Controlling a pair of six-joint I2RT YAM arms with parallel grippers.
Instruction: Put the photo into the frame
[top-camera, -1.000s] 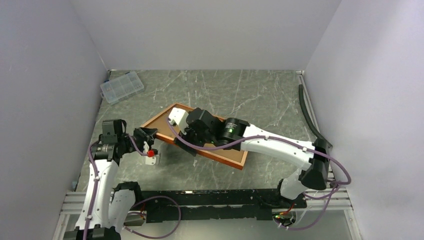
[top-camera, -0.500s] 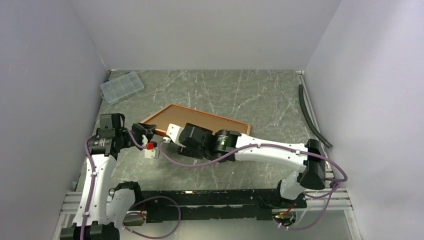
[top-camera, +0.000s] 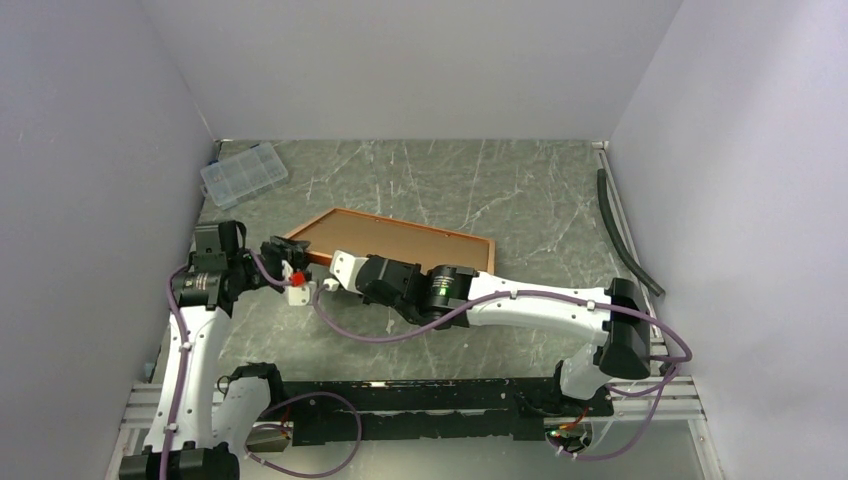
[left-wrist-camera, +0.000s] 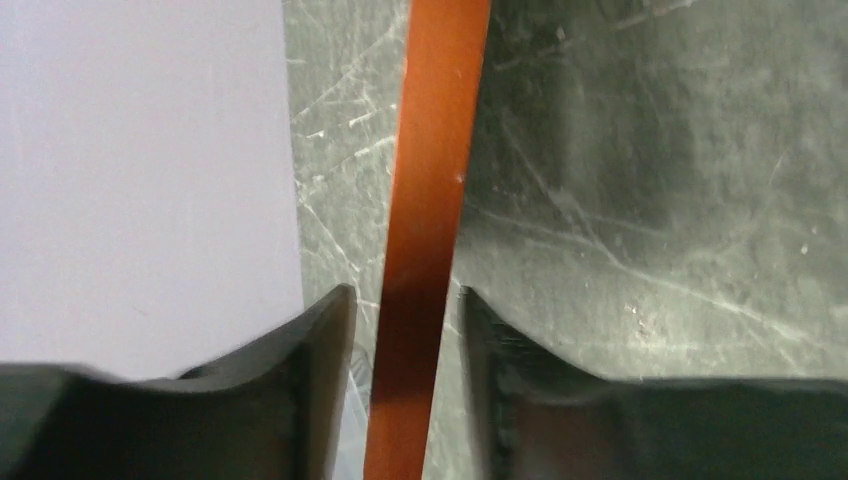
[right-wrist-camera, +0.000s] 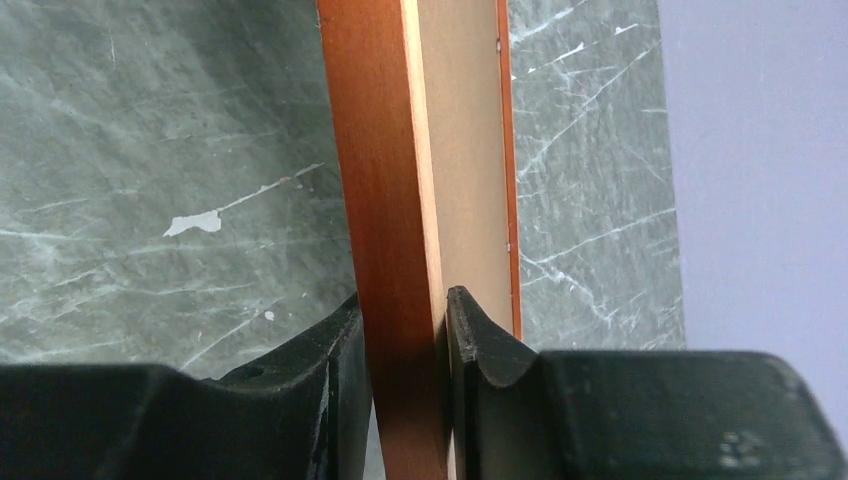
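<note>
The frame (top-camera: 400, 240), red-orange edged with a brown face, is held tilted above the table with its left corner between both grippers. My right gripper (top-camera: 337, 270) is shut on the near-left rail; in the right wrist view both pads press the red rail (right-wrist-camera: 385, 180) at the gripper (right-wrist-camera: 405, 310), with the tan back (right-wrist-camera: 460, 150) beside it. My left gripper (top-camera: 293, 280) straddles the left corner. In the left wrist view the rail (left-wrist-camera: 430, 200) runs between the gripper (left-wrist-camera: 405, 310) with a gap on each side, so it stands open. The photo is out of view.
A clear plastic compartment box (top-camera: 244, 172) lies at the back left by the wall. A black hose (top-camera: 620, 230) runs along the right wall. White walls close in on three sides. Aluminium rails (top-camera: 420, 395) carry the arm bases at the near edge.
The frame has swung from a diagonal to nearly parallel with the back wall. My right gripper shifted slightly along its near rail and shut on it. The left jaws loosened.
</note>
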